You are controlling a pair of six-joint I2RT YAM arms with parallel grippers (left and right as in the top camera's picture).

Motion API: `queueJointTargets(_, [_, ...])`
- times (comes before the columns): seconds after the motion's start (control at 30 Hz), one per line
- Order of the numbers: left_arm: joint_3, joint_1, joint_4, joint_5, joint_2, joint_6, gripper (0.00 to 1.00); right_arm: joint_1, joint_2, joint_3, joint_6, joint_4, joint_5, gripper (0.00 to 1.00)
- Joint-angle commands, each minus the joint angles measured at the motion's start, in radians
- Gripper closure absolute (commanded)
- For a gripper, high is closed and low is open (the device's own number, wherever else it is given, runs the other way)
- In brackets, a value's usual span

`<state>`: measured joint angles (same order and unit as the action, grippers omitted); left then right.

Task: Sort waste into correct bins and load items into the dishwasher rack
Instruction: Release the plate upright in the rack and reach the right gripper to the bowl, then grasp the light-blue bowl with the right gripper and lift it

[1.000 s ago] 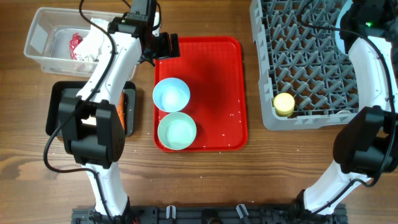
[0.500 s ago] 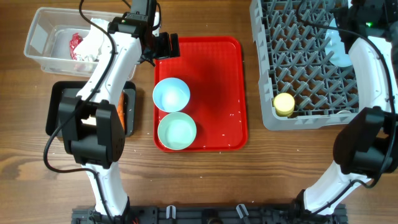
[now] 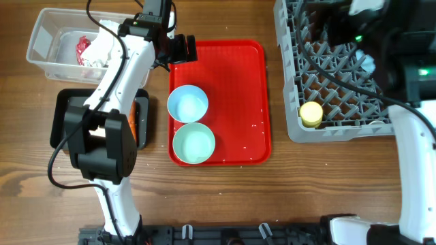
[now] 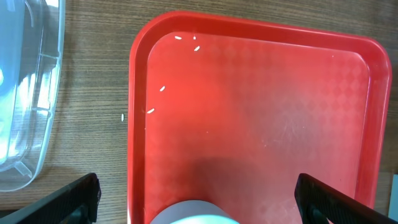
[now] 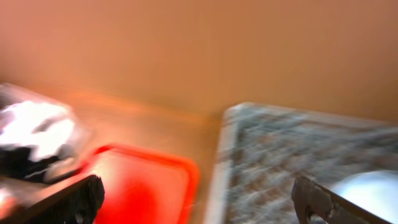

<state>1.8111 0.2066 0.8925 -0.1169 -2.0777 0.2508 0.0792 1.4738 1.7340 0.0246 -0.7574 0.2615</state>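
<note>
Perhaps plate [image 3: 367, 63], yellow cup [image 3: 311, 113] in rack [image 3: 340, 127]

red tray [image 3: 238, 88], yellow cup [image 3: 311, 113], grey rack [image 3: 340, 131]

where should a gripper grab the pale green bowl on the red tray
Probably its rim, from straight above, one finger inside and one outside: the pale green bowl sits upright, mouth open. Choose the rim stretch facing the bare middle of the red tray, since the white-blue bowl crowds its far side.
</note>
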Motion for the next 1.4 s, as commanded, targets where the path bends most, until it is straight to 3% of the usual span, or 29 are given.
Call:
queueJointTargets(0.0, [0.010, -0.009, -0.007, 0.020, 0.023, 0.026, 0.00, 0.090, 0.091, -0.048, -0.186, -0.045, 0.166, 0.00])
queueJointTargets(0.37, [0.095, -0.123, 0.073, 0.024, 0.162, 0.027, 0.00, 0.336, 0.434, -0.070, -0.421, -0.017, 0.159, 0.01])
queueJointTargets(0.53, [0.097, -0.187, 0.078, 0.024, 0.312, 0.027, 0.00, 0.401, 0.573, -0.070, -0.500, -0.014, 0.159, 0.10])
queueJointTargets(0.7, [0.097, -0.194, 0.102, 0.025, 0.372, 0.027, 0.00, 0.474, 0.669, -0.070, -0.549, 0.011, 0.154, 0.31])
queueJointTargets(0.97, [0.097, -0.204, 0.122, 0.025, 0.441, 0.027, 0.00, 0.542, 0.721, -0.070, -0.628, 0.020, 0.051, 0.48])
queueJointTargets(1.07, [0.097, -0.204, 0.127, 0.025, 0.450, 0.027, 0.00, 0.540, 0.722, -0.070, -0.631, 0.024, 0.048, 0.73])
queueJointTargets(1.1, [0.097, -0.204, 0.127, 0.025, 0.450, 0.027, 0.00, 0.539, 0.722, -0.070, -0.630, 0.024, 0.048, 0.86])
queueJointTargets(1.27, [0.097, -0.204, 0.127, 0.025, 0.447, 0.027, 0.00, 0.534, 0.721, -0.070, -0.627, 0.031, 0.048, 0.96])
queueJointTargets(1.37, [0.097, -0.204, 0.127, 0.025, 0.447, 0.027, 0.00, 0.519, 0.721, -0.070, -0.627, 0.032, 0.049, 0.96])
